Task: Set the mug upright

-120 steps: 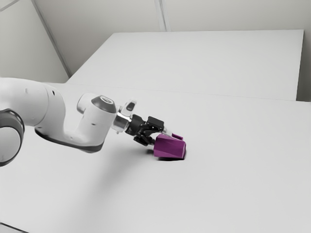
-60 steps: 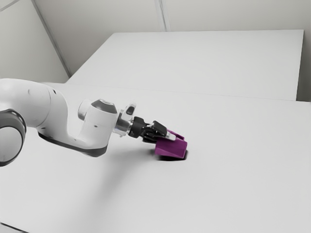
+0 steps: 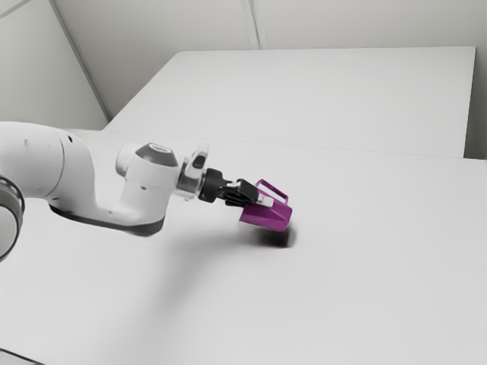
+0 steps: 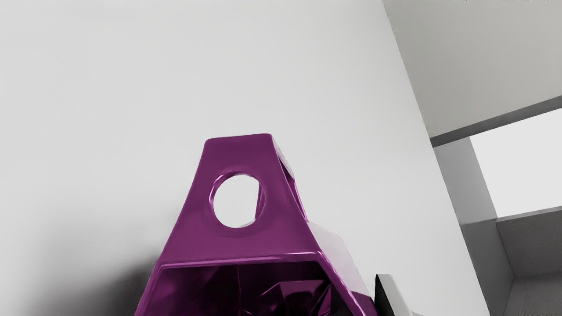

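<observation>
Clamping the purple mug (image 3: 268, 220), your gripper (image 3: 262, 201) has its 2 fingers closed on the side wall, 1 inside the mouth and 1 outside. You have the mug off the table (image 3: 380, 266), with its dark shadow (image 3: 278, 239) on the surface beneath. It is not upright: it lies over on its side in the grip, its far end dipping slightly toward the exterior view's right. You can see its handle (image 3: 274, 191) on the upper side, facing away from the table. In the wrist view, the open mouth faces your hand camera, and 1 finger (image 4: 395, 296) lies against the outer wall.
</observation>
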